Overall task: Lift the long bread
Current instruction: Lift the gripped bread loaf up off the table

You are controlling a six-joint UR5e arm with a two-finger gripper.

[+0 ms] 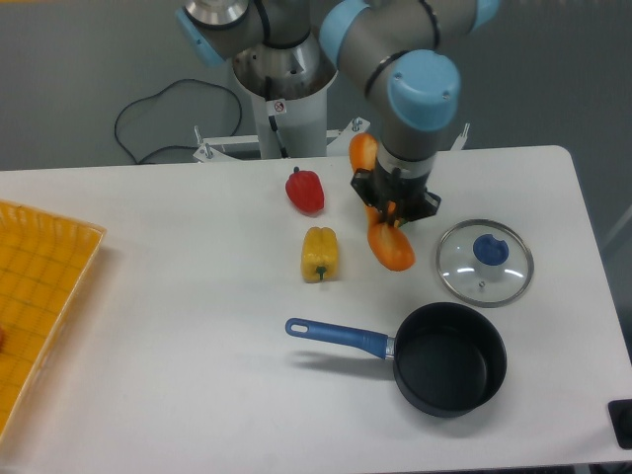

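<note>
The long bread point(389, 245) is an orange-golden toy baguette. It hangs lifted off the white table point(178, 326), tilted, with its upper end point(363, 150) showing behind the wrist and its lower end below the fingers. My gripper point(394, 209) is shut on its middle, above the table between the yellow pepper and the glass lid.
A yellow bell pepper point(319, 254) and a red pepper point(305, 191) lie left of the gripper. A glass lid with a blue knob point(485, 261) lies to the right. A black saucepan with a blue handle point(449, 370) sits in front. An orange tray point(35, 296) is at the left edge.
</note>
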